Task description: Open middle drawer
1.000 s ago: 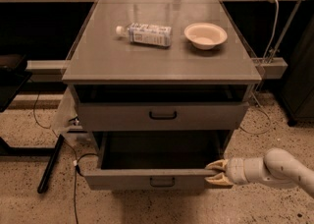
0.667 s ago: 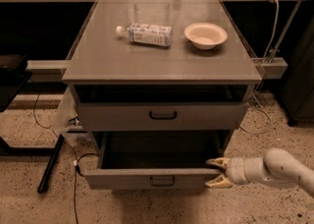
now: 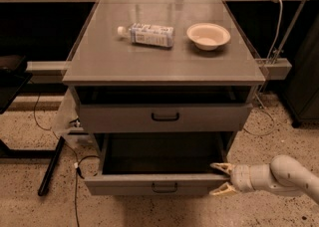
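The middle drawer (image 3: 124, 185) is pulled out, low on the grey cabinet. Its grey front carries a small black bar handle (image 3: 164, 187), and its dark tray interior (image 3: 159, 154) shows behind it. My gripper (image 3: 221, 178) is at the right end of this drawer front, reaching in from the right on a pale arm. It is open, with one fingertip (image 3: 217, 166) at the drawer's top rim and the other lower down, by the front's bottom corner. It holds nothing.
Above it, a wider drawer front (image 3: 119, 117) with a black handle stands slightly out. On the cabinet top (image 3: 99, 61) lie a plastic bottle (image 3: 147, 35) and a white bowl (image 3: 208, 35). Cables and a black bar (image 3: 50, 169) lie on the floor at left.
My gripper has shifted slightly to the right, away from the drawer front's end, and its fingers have closed a little. The drawer has come out slightly further.
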{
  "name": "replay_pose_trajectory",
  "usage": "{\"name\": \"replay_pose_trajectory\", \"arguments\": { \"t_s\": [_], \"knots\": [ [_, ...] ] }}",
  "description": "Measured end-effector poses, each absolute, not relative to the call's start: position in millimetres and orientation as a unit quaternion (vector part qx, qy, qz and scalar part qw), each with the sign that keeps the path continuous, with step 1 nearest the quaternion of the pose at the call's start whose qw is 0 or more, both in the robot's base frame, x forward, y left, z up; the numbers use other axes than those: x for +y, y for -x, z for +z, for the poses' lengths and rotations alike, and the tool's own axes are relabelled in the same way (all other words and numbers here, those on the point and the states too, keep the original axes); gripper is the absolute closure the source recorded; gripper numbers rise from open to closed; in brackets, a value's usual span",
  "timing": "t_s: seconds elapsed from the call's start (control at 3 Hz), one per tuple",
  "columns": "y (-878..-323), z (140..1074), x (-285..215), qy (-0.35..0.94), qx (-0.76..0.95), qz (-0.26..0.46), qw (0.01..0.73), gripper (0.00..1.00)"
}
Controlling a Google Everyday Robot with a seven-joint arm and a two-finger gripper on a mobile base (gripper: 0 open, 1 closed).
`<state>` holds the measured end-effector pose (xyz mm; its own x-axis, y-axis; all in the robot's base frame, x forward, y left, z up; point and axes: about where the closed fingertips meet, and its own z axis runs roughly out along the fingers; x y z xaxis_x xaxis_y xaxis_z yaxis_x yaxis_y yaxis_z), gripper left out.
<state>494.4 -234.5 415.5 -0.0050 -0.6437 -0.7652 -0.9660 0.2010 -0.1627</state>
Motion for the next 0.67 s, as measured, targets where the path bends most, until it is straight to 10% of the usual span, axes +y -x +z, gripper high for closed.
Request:
{"name": "replay_pose_trajectory", "arguments": {
  "t_s": [0.67],
  "knots": [
    [-479.0,413.2,-230.1,0.594,0.674,0.226,0.378,0.84]
  ]
}}
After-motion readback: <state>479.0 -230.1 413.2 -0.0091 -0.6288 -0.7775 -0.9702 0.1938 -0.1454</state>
